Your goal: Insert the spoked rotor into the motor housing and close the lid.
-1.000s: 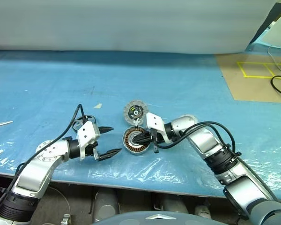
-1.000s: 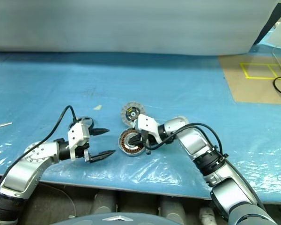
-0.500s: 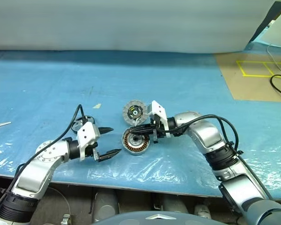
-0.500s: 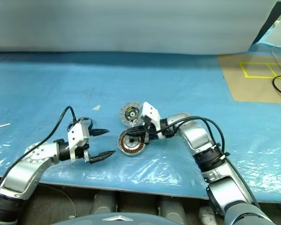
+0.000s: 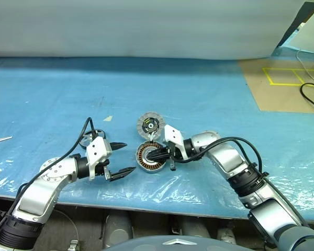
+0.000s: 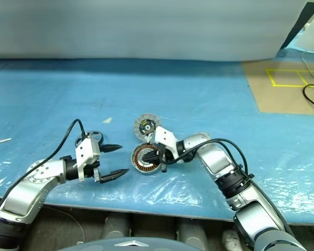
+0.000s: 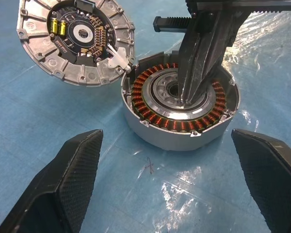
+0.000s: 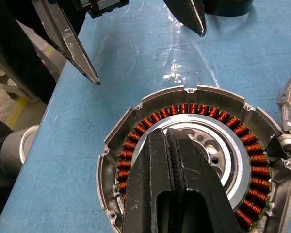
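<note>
The motor housing [image 5: 149,157] lies open on the blue sheet, its copper windings ringing a silvery hub [image 7: 162,94]. Its lid [image 5: 150,125] lies flat just behind it, joined at the edge, with the segmented face and dark centre up. My right gripper [image 5: 148,155] is shut, and its tips rest in the hub [image 8: 203,145] with nothing held. My left gripper [image 5: 129,156] stands open to the left of the housing, and its fingers [image 7: 72,184] point at the housing without touching it. The spoked rotor [image 5: 87,139] lies behind the left hand, partly hidden.
A thin metal piece [image 5: 0,139] lies at the far left. A brown board [image 5: 282,89] with yellow tape and a black cable [image 5: 311,97] sit at the back right. The table's front edge [image 5: 146,201] runs close below both hands.
My right gripper lifted off the housing half a second ago and has come back down into the hub. The left arm, housing and lid have not moved.
</note>
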### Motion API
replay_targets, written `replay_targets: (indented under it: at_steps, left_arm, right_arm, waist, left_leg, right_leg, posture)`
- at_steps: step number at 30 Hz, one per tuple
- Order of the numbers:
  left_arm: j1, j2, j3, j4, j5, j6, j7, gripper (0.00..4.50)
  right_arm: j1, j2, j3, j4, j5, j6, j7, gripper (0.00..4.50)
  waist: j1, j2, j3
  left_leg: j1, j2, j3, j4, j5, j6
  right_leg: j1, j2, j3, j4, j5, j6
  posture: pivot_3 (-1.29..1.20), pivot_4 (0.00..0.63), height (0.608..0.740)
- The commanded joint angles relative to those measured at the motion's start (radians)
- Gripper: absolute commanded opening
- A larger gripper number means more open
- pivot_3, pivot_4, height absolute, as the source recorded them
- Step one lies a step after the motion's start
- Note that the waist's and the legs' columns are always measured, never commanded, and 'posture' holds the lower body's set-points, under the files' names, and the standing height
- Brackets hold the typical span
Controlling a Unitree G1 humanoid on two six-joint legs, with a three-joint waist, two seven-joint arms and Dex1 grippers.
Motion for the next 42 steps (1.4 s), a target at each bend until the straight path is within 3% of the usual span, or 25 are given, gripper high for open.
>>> replay_targets:
  at_steps: [1, 8, 22, 28, 35, 42]
  left_arm:
    - [0.002, 0.001, 0.006, -0.028, -0.004, -0.004, 0.003, 4.50]
    - [0.001, -0.002, 0.007, -0.025, -0.006, -0.005, 0.004, 4.50]
    - [0.012, -0.002, 0.001, -0.033, -0.001, -0.004, 0.006, 4.50]
    - [0.011, -0.004, 0.001, -0.024, -0.001, -0.009, 0.002, 4.50]
    - [-0.008, -0.009, -0.001, -0.011, 0.000, -0.014, -0.001, 4.50]
    - [-0.004, -0.010, -0.002, -0.015, 0.000, -0.013, -0.002, 4.50]
  right_arm:
    - [0.004, -0.022, -0.026, -0.014, 0.063, 0.103, 0.044, 0.02]
    - [-0.040, -0.005, -0.097, -0.079, 0.189, 0.248, 0.059, 0.02]
    - [0.000, 0.007, 0.035, 0.042, 0.000, 0.094, -0.054, 0.02]
    - [-0.004, -0.015, -0.013, -0.022, 0.104, 0.198, 0.015, 0.02]
    - [-0.060, 0.047, -0.175, -0.048, 0.288, 0.341, 0.003, 0.02]
    - [-0.044, 0.037, -0.109, -0.034, 0.212, 0.283, -0.038, 0.02]
  waist:
    - [0.000, 0.000, 0.000]
    - [0.002, 0.000, 0.000]
    - [0.003, 0.000, 0.000]
    - [0.005, 0.000, 0.000]
    - [0.003, 0.000, 0.000]
    - [0.004, 0.000, 0.000]
  left_leg:
    - [0.000, 0.000, 0.000, 0.000, 0.000, 0.000]
    - [-0.001, 0.000, 0.000, 0.000, 0.000, 0.000]
    - [-0.001, 0.000, 0.000, 0.000, 0.000, 0.000]
    - [0.000, 0.000, 0.000, 0.000, 0.000, 0.000]
    - [-0.002, 0.000, 0.000, 0.000, 0.000, 0.000]
    - [-0.002, 0.000, 0.000, -0.001, 0.000, 0.000]
  right_leg:
    - [0.000, 0.000, 0.000, 0.000, 0.000, 0.000]
    - [-0.001, 0.000, 0.000, 0.000, 0.000, 0.000]
    - [-0.001, 0.000, 0.000, 0.000, 0.000, 0.000]
    - [0.000, 0.000, 0.000, 0.000, 0.000, 0.000]
    - [-0.002, 0.000, 0.000, 0.000, 0.000, 0.000]
    - [-0.002, 0.000, 0.000, 0.000, 0.000, 0.000]
  posture:
    - [0.00, 0.150, 0.740]
    - [0.00, 0.150, 0.740]
    - [0.00, 0.150, 0.740]
    - [0.00, 0.150, 0.740]
    - [0.00, 0.150, 0.740]
    - [0.00, 0.150, 0.740]
